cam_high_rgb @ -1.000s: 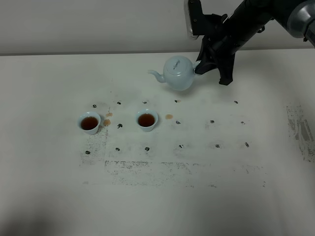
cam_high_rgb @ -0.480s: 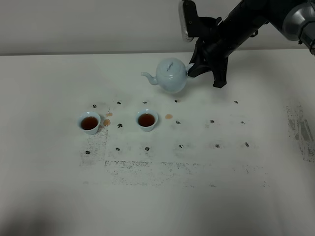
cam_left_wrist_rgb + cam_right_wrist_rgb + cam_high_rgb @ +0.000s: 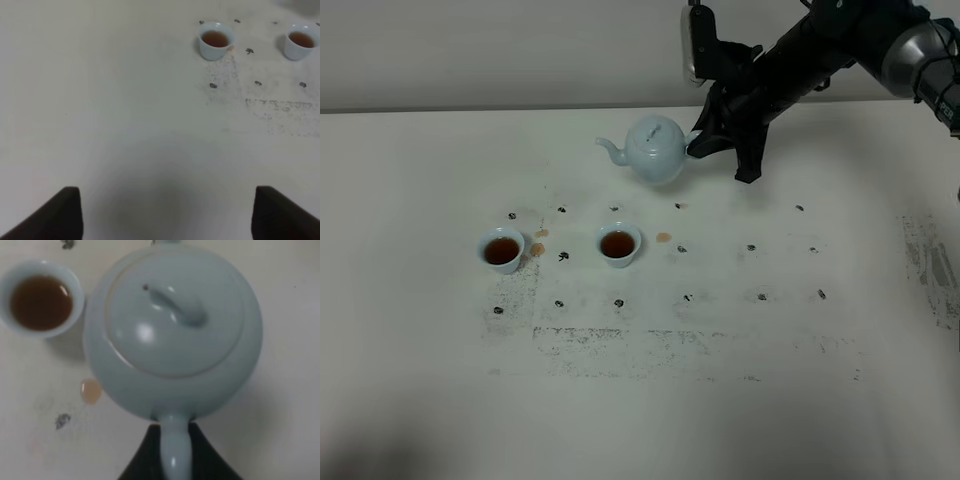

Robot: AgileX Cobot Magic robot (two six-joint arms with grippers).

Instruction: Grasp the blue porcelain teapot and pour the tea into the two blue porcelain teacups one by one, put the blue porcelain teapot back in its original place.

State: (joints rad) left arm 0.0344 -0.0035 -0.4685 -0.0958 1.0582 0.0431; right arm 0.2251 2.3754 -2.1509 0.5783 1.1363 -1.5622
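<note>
The blue porcelain teapot (image 3: 655,148) hangs upright over the back of the table, spout pointing left. My right gripper (image 3: 696,142) is shut on its loop handle. In the right wrist view the teapot (image 3: 172,332) fills the frame, and the dark fingers (image 3: 142,460) clamp the handle on both sides. The two blue porcelain teacups (image 3: 502,249) (image 3: 619,243) stand in front of it, both holding brown tea. One teacup (image 3: 41,302) shows beside the pot. My left gripper (image 3: 167,215) stands open over bare table, with the teacups (image 3: 216,40) (image 3: 301,42) far ahead of it.
Small tea drops (image 3: 663,237) (image 3: 538,248) lie on the white table (image 3: 420,350) near the cups. Dark marker dots and scuffed patches (image 3: 930,265) cover the middle and right of the table. A pale wall runs along the back edge.
My right gripper has carried the teapot to the left along the back of the table. The cups have not moved.
</note>
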